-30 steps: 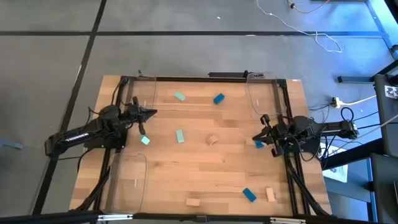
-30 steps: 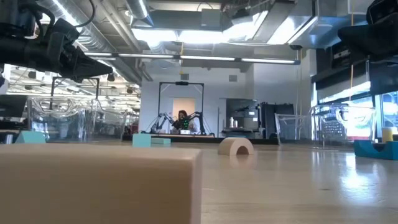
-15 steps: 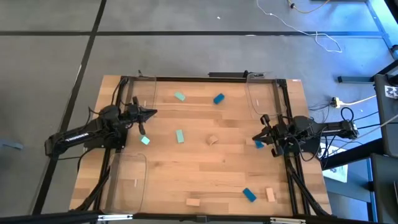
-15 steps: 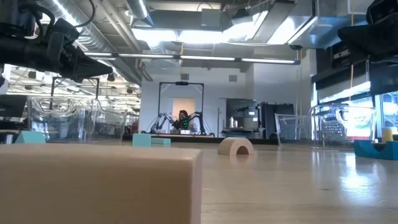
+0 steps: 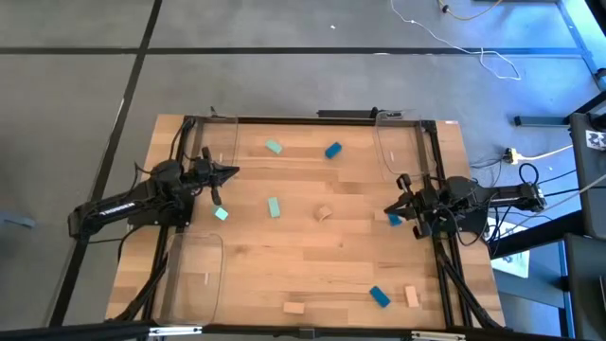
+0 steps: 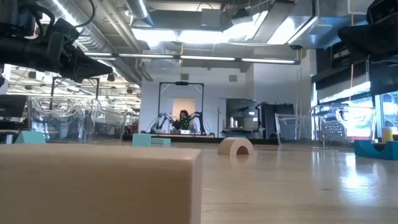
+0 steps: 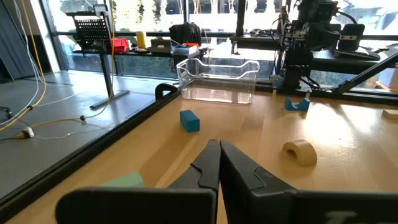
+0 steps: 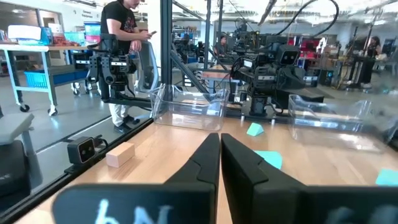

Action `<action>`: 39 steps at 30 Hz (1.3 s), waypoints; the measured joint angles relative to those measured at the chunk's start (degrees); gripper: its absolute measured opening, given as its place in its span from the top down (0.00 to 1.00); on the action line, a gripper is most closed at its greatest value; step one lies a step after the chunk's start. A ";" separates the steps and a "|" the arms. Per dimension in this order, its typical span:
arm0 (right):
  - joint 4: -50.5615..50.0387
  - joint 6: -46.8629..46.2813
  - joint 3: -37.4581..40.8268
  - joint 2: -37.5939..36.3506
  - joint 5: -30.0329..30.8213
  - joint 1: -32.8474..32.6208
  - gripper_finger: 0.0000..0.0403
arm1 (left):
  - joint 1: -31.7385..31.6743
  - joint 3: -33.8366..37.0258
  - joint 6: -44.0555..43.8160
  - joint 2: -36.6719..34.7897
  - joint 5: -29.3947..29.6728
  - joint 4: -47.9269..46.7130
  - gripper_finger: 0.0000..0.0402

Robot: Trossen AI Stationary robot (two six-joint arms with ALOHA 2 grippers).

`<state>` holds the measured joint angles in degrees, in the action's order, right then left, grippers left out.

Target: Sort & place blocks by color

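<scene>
Handling blocks (image 5: 274,206): light, rigid, likely slick; you pinch flat opposite faces.
Left tool (image 5: 230,171): closed, empty, blocks just ahead.
Right tool (image 5: 390,208): closed, empty.

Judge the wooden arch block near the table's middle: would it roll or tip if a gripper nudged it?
The arch block stands on its two flat feet in the low view, so it probably sits stable and would slide rather than roll. Its rounded top suggests it could rock or roll if tipped over. It looks like stiff, light wood, so closed fingers might easily knock it askew.
</scene>
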<state>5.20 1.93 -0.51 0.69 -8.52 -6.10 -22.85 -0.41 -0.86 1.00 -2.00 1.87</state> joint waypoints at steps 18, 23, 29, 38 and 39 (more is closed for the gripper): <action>-7.47 7.13 -9.81 0.04 25.31 0.04 0.96 | 0.00 -0.01 0.00 0.01 0.00 0.02 1.00; -8.12 2.02 -9.86 0.07 31.31 0.06 0.96 | 0.00 0.00 0.00 0.00 0.02 0.01 1.00; -8.08 -1.89 -9.86 0.06 31.41 0.06 0.96 | 0.00 0.00 0.03 0.01 0.02 0.11 1.00; -8.10 -3.19 -9.86 0.07 31.41 0.06 0.96 | 0.00 -3.94 -4.67 0.54 2.34 -0.80 1.00; -8.12 -3.21 -9.86 0.07 31.41 0.06 0.96 | 0.00 -5.35 -6.15 0.90 2.40 -2.96 1.00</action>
<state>-2.92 -1.27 -10.37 0.75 22.90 -6.04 -22.85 -5.76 -7.02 1.90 0.40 -1.09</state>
